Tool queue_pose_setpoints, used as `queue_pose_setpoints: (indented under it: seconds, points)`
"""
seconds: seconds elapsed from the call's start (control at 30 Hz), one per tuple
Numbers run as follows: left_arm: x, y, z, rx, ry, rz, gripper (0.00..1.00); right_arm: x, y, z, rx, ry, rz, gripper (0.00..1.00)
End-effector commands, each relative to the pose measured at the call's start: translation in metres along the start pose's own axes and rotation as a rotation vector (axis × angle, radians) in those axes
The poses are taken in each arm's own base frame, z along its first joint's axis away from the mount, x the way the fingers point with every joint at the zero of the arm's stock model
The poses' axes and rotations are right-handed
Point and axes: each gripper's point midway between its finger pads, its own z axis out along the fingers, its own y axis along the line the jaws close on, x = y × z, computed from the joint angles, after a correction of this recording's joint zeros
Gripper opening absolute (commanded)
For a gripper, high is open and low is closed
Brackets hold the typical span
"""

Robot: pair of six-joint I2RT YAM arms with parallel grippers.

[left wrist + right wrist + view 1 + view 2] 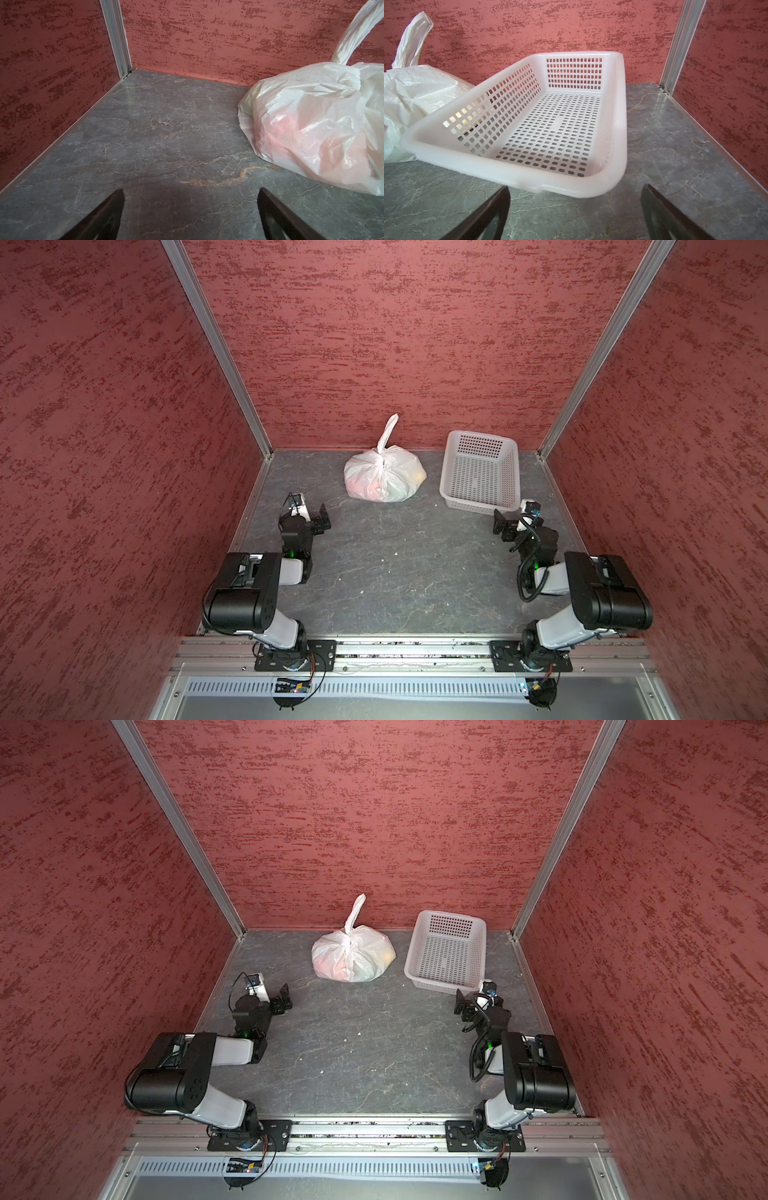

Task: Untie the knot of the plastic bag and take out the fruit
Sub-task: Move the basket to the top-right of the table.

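The plastic bag (380,479) (353,959) sits tied and bulging on the grey table near the back wall. Its knot (381,454) (350,934) is on top, with a twisted handle loop (389,429) standing up from it. The fruit (365,488) shows only as reddish and yellowish tints through the film. My left gripper (325,517) (191,193) stands open and empty to the bag's front left, with the bag (311,124) at the side of its view. My right gripper (498,522) (575,193) stands open and empty just before the basket.
A white perforated basket (482,433) (451,913) (529,178) stands empty right of the bag, close to it. Red textured walls close the back and both sides. Both arms reach forward from the table's front rail.
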Motion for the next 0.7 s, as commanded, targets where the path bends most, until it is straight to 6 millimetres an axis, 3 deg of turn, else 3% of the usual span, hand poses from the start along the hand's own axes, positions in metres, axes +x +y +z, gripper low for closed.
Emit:
queue_pose_setpoints:
  seconds: [0.0, 0.13, 0.23, 0.43, 0.53, 0.67]
  points:
    - [-0.007, -0.001, 0.002, 0.008, -0.023, 0.011, 1.0, -0.016, 0.004, 0.003, -0.021, -0.05, -0.011, 0.99]
    - [-0.007, -0.001, 0.002, 0.01, -0.023, 0.01, 1.0, -0.02, 0.004, 0.0, -0.011, -0.066, -0.013, 0.99]
    - [-0.011, -0.004, 0.002, 0.025, -0.009, 0.018, 1.0, -0.037, 0.0, -0.01, 0.024, -0.087, 0.001, 0.99]
    - [-0.037, -0.02, -0.001, 0.086, 0.066, 0.05, 1.0, -0.059, 0.006, -0.009, 0.024, 0.078, 0.085, 0.99]
    - [-0.04, -0.025, -0.008, 0.114, 0.114, 0.015, 1.0, -0.067, 0.023, -0.009, -0.016, 0.138, 0.136, 0.99]
    - [-0.045, -0.039, -0.017, 0.145, 0.177, -0.093, 1.0, -0.071, 0.068, 0.007, -0.083, 0.257, 0.15, 0.99]
